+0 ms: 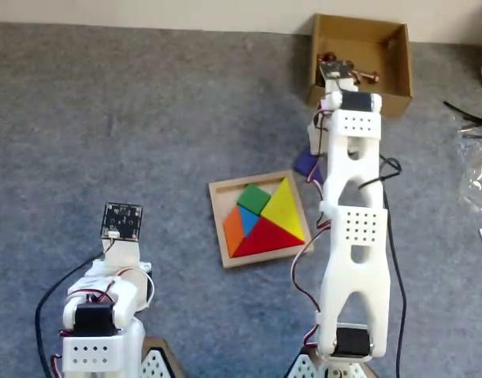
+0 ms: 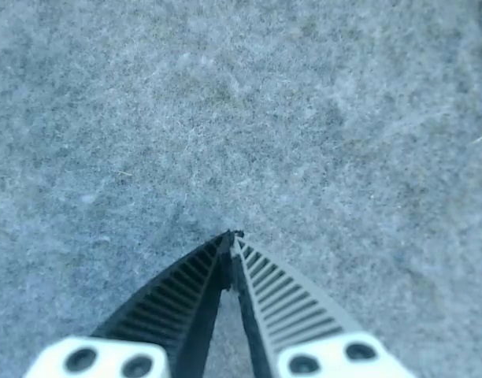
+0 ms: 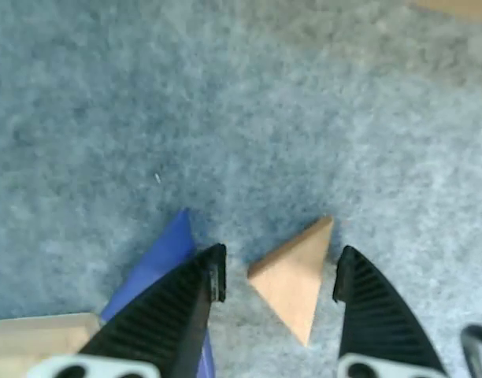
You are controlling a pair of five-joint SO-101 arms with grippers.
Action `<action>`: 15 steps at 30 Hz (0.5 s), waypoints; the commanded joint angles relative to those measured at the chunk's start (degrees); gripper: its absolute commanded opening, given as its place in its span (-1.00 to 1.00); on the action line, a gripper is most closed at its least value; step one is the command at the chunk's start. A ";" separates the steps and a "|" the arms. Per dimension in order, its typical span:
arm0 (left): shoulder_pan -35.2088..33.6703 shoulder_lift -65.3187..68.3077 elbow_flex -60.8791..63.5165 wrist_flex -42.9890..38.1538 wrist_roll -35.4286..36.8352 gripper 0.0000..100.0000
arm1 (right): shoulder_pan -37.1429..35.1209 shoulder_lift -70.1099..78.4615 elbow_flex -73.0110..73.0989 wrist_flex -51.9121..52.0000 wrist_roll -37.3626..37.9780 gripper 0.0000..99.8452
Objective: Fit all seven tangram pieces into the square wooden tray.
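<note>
The wooden tray (image 1: 216, 224) lies near the middle of the grey worktop (image 1: 107, 118). Five pieces sit in it: a green square (image 1: 254, 197) at the far side, a small blue triangle (image 1: 246, 216) just under it, a large yellow triangle (image 1: 280, 209) on the right, a large red triangle (image 1: 265, 236) along the near side and an orange piece (image 1: 234, 231) on the left.

A dark blue piece (image 1: 306, 164) lies on the worktop just outside the tray's far right corner. Beside it lies a plain wood-coloured triangle (image 3: 300, 283).

The right tool (image 3: 279, 276) stands partly open over that triangle, one finger on each side of it and neither touching it. The right arm stretches past the tray's right edge toward a cardboard box (image 1: 400, 71) at the far edge of the worktop.

The left tool (image 2: 231, 236) is closed with its tips together, empty, over bare worktop toward the near left corner, well apart from the tray.
</note>
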 commanded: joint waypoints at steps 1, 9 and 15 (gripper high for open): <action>-0.75 -0.75 1.27 0.26 0.26 -0.99 | -0.22 -1.19 -2.95 -0.75 -0.88 -0.56; -0.75 -0.75 1.27 0.26 0.26 -0.99 | -0.22 2.68 -3.21 -1.01 -0.88 -0.56; -0.75 -0.75 1.27 0.26 0.26 -0.99 | -0.13 5.67 -4.53 -0.66 -0.88 -0.66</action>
